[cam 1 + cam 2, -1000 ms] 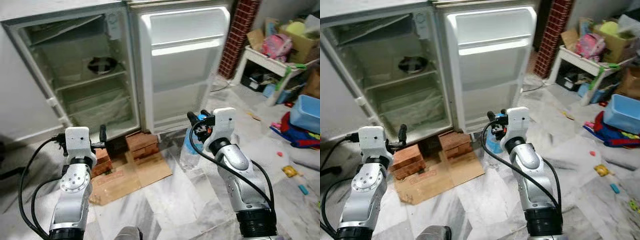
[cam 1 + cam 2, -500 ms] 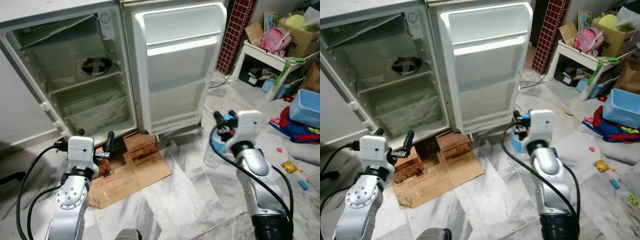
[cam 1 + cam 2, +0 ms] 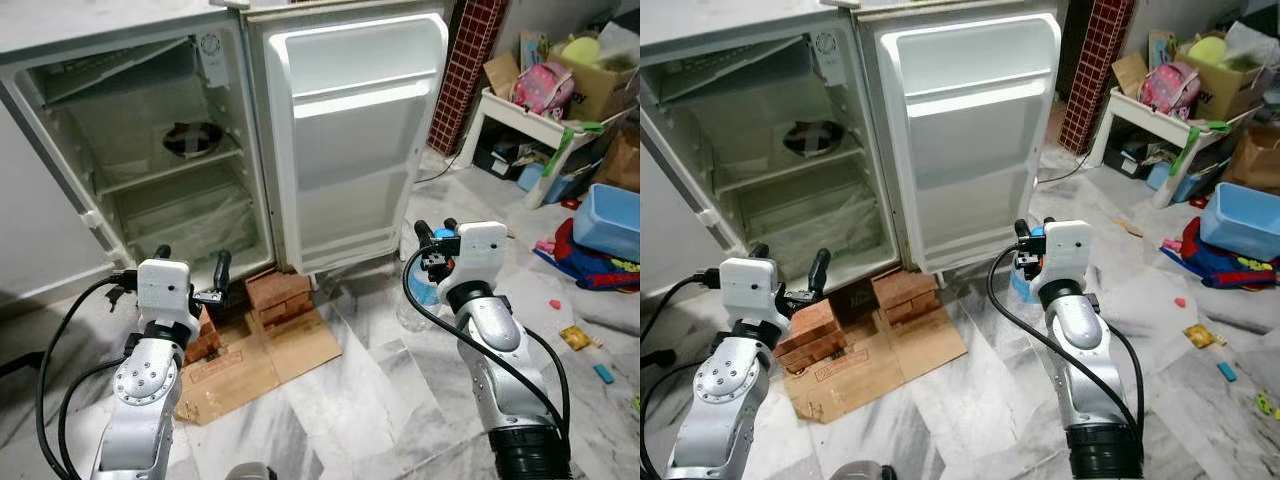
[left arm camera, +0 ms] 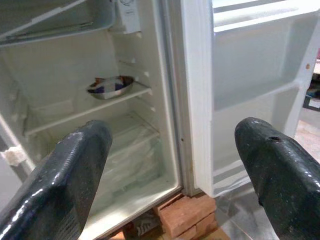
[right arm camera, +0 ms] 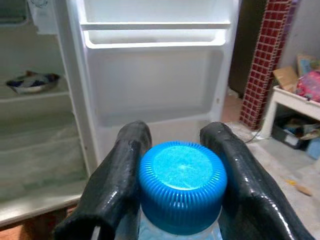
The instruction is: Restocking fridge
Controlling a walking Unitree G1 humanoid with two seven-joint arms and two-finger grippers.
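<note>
The fridge (image 3: 150, 160) stands open, its white door (image 3: 355, 130) swung toward me with bare door shelves. A bowl (image 3: 193, 138) sits on the upper shelf inside. My right gripper (image 3: 433, 232) is in front of the door's lower right corner. It is shut on a clear water bottle (image 3: 418, 300), its fingers (image 5: 125, 170) clamping just below the blue cap (image 5: 182, 172). My left gripper (image 3: 190, 268) hovers open and holds nothing, low before the fridge's bottom edge. Its fingers (image 4: 75, 170) are spread wide.
Red bricks (image 3: 278, 290) prop up the fridge, with flattened cardboard (image 3: 270, 350) on the marble floor before them. To the right are a red brick pillar (image 3: 470, 60), a cluttered white table (image 3: 530, 110), a blue bin (image 3: 615, 215) and scattered toys.
The view has shifted slightly. My right gripper, still holding the bottle, swung right and then came a little back toward the door. The left gripper stays open in about the same place.
</note>
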